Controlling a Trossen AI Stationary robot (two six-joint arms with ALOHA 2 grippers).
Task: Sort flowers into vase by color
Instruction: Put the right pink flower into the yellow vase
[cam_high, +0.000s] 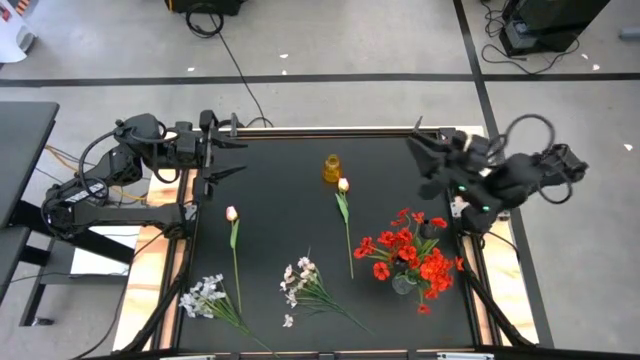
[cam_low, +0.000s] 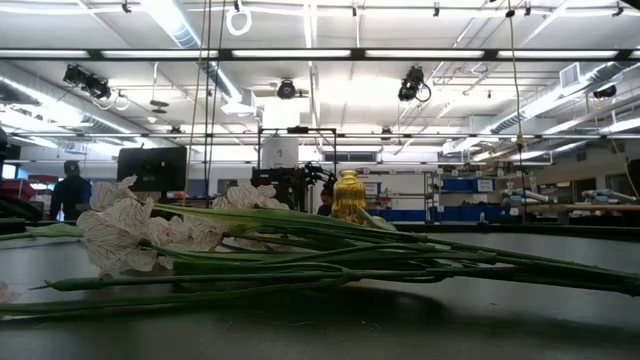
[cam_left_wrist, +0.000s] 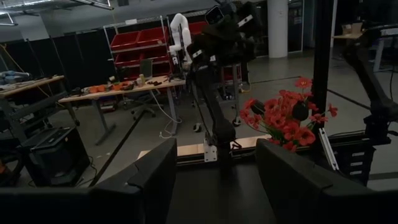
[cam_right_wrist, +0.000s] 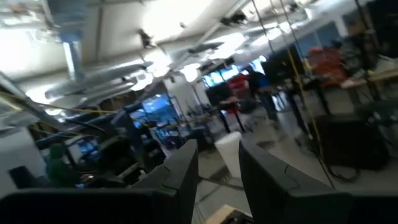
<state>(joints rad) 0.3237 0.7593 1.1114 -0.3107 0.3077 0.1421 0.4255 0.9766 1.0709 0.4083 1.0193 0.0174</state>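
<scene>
The left gripper (cam_high: 228, 148) is held with its fingers (cam_left_wrist: 155, 171) spread wide and nothing between them; it is raised at the table's far left corner, pointing across the dark table (cam_high: 270, 200). The right gripper (cam_high: 425, 160) is seen at the far right corner, lifted and tilted upward toward the room; its fingers (cam_right_wrist: 180, 165) are parted by a narrow gap, and nothing is grasped.

The red flowers (cam_high: 410, 255) are bunched in a vase (cam_high: 403, 284) near the right edge. A yellow vase (cam_high: 332, 168) is placed at the far middle. Two pink tulips (cam_high: 232, 214) (cam_high: 343, 186) and two white sprays (cam_high: 205, 296) (cam_high: 300, 280) are laid flat on the table.
</scene>
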